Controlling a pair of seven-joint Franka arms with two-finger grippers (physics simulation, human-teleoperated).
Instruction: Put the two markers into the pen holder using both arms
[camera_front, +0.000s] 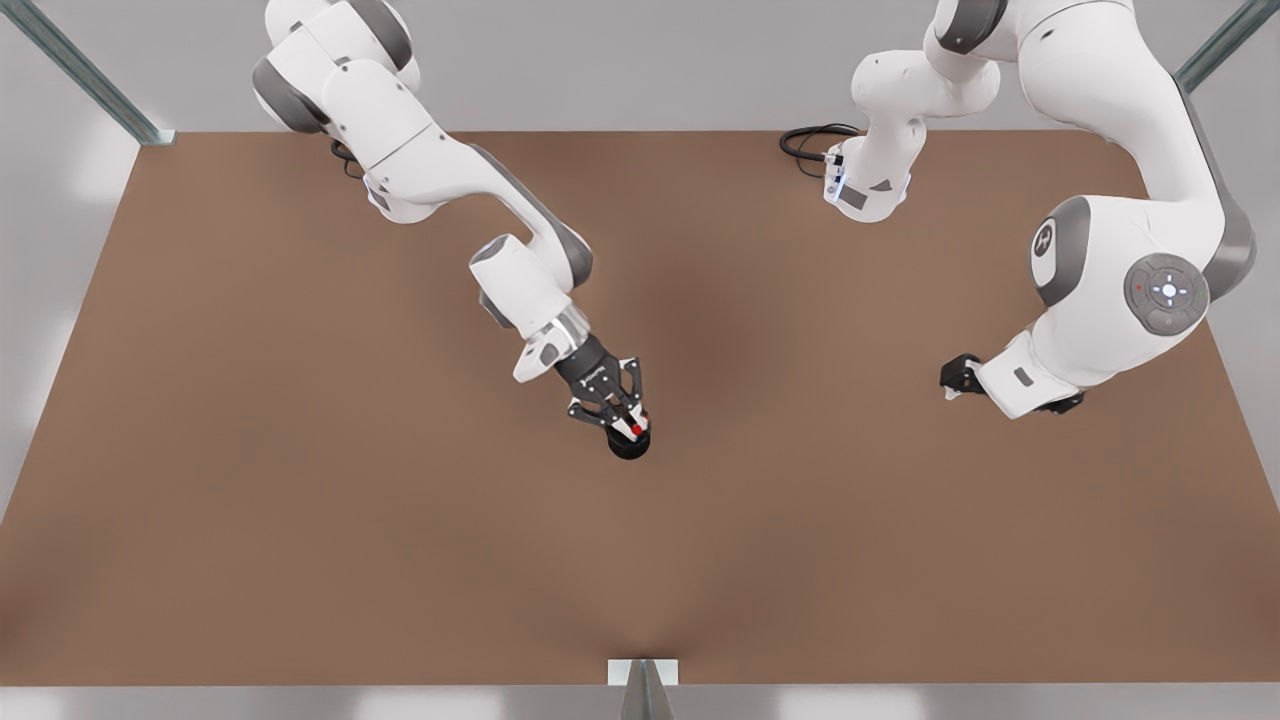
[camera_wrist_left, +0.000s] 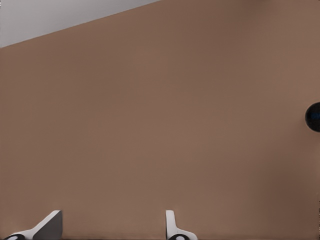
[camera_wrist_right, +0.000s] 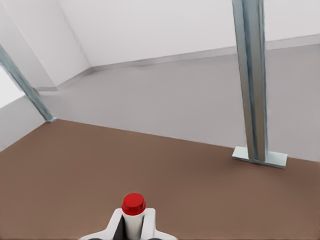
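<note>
My right gripper (camera_front: 628, 424) (camera_wrist_right: 133, 227), on the arm at the front view's left, is shut on the red-capped marker (camera_front: 636, 429) (camera_wrist_right: 133, 204). It holds the marker upright, cap end up, directly over the black pen holder (camera_front: 628, 447) near the middle of the brown table (camera_front: 300, 450). The gripper hides most of the holder. My left gripper (camera_front: 952, 380) (camera_wrist_left: 112, 231) hangs open and empty low over the table at the front view's right. Its wrist view catches the pen holder (camera_wrist_left: 314, 116) as a dark round shape with a bluish tint at the picture's edge. The second marker is hidden.
A metal post (camera_wrist_right: 252, 80) on a flat foot (camera_front: 642, 672) stands at the table's near edge in the middle. More posts (camera_front: 90, 75) stand at the far corners. A black cable (camera_front: 815, 140) lies by the base of the arm at the front view's right.
</note>
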